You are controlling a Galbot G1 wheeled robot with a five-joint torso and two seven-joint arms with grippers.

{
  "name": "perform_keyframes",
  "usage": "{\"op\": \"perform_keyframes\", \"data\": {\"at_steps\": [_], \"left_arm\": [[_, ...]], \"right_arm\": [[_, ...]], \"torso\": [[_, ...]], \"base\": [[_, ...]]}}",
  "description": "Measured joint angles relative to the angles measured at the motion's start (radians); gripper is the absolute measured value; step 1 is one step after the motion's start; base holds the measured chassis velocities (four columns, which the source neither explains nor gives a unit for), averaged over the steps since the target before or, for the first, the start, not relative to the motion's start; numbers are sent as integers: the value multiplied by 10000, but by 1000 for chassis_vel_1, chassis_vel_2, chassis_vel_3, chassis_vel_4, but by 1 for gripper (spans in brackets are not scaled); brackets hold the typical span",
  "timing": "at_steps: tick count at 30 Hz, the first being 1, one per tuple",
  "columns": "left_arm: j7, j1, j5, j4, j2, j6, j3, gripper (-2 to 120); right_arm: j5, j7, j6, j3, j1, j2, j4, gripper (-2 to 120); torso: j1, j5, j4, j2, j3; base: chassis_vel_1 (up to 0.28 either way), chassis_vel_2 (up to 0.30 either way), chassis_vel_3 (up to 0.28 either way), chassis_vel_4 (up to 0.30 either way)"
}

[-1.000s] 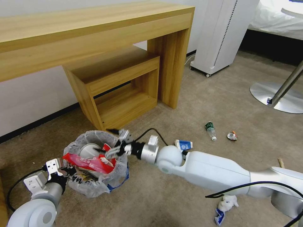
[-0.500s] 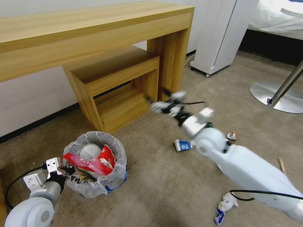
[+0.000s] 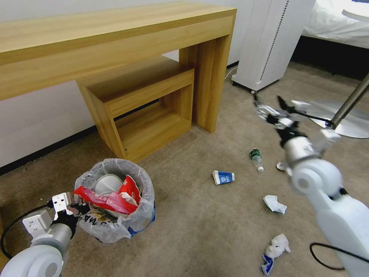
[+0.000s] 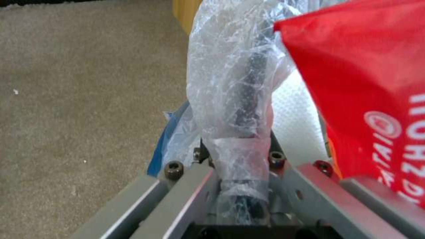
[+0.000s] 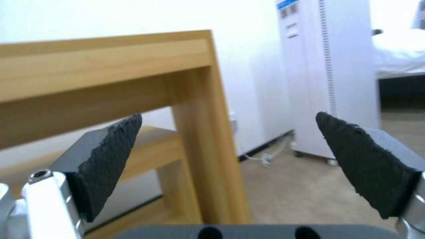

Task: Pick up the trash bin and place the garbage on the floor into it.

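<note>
We are reading the bottle (image 3: 256,158) as the nearest litter to the right gripper (image 3: 271,108): it is lying on the carpet below and slightly toward the robot from the spread jaws, long axis running roughly along the arm's reach, cap end toward us. A crushed can (image 3: 281,166) is sitting just beside it, half hidden behind the right wrist. The carton (image 3: 223,177) is lying farther off toward the bin (image 3: 115,200); the crumpled paper (image 3: 275,204) and a white-blue wad (image 3: 275,249) are lying back beside the forearm.

The right gripper is hanging wide open and empty, up off the floor, aimed level at the desk (image 5: 132,66), so we are judging the next move as a downward tilt and drop.

The left gripper (image 3: 71,207) is pinching the bin's bagged rim, bin already holding a red wrapper (image 3: 107,198).

The left wrist view is showing that clamp on plastic (image 4: 239,109) close up. The right wrist view is showing the pads (image 5: 111,156) well apart, no litter.
</note>
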Motion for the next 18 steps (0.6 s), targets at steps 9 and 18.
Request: {"op": "perform_keyframes", "data": {"at_steps": [9,18], "left_arm": [[115,-16,29,191,162,-64,145,1],[197,3,-32,159,454,-112,183,1]], "right_arm": [[-2019,367,-20,27,-1860,711,26,100],[-2448,-300,1145,-269,-2087,1045,-705,100]], "torso": [[0,-1,1,0,0],[0,-2,3,0,1]], "base": [[0,0,0,0],[0,0,0,0]]}}
